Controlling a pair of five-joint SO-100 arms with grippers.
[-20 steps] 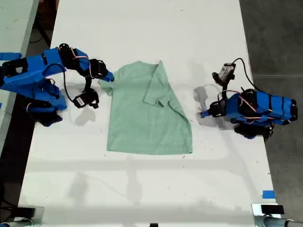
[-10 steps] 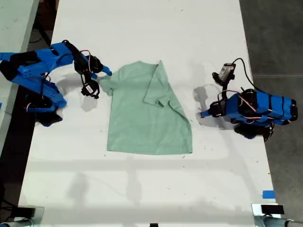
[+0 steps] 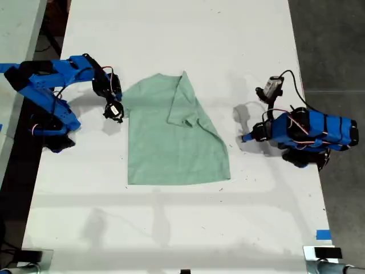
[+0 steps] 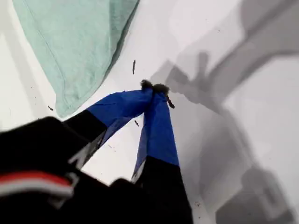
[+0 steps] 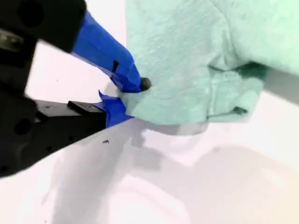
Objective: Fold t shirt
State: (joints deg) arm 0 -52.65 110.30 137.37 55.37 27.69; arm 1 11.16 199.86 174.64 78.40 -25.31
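The t shirt point(image 3: 174, 134) lies partly folded mid-table point(image 3: 171, 34). My second gripper point(image 5: 126, 95) pinches its edge at the exterior view's left side. My first gripper point(image 4: 154, 88), tips together on nothing, rests on the bare table just beside a shirt corner, at the exterior view's right.

Bright, even overhead light washes the white table point(image 3: 171, 228), throwing soft grey shadows beside both arms. The exterior view is sharp; both wrist views blur close up, with glare.

One t shirt point(image 3: 174, 134), two blue arms, one white table point(image 3: 171, 228), several blue tape marks point(image 3: 323, 234).
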